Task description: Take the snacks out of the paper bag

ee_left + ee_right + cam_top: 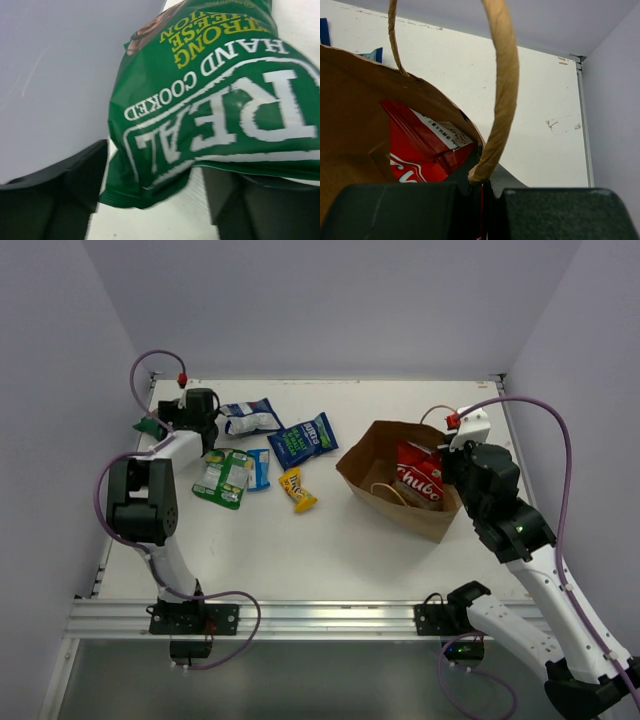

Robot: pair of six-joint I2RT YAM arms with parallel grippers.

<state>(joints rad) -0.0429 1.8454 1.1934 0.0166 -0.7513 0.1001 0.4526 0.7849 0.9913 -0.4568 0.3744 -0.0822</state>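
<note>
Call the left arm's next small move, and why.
Probably lift the left pincer straight up off the green bag: it stands open on either side, and the packet looks set down on the table. The red Chuba bag is still inside the paper bag, whose rim the right pincer pinches, so that's next.

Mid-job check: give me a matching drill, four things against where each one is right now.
1 red chip bag
2 green bag
3 yellow packet
4 right gripper

A pinching the paper bag's rim
B between the left gripper's open fingers
C inside the paper bag
D on the table, left of the paper bag

Pairs: 1-C, 2-B, 3-D, 4-A
</note>
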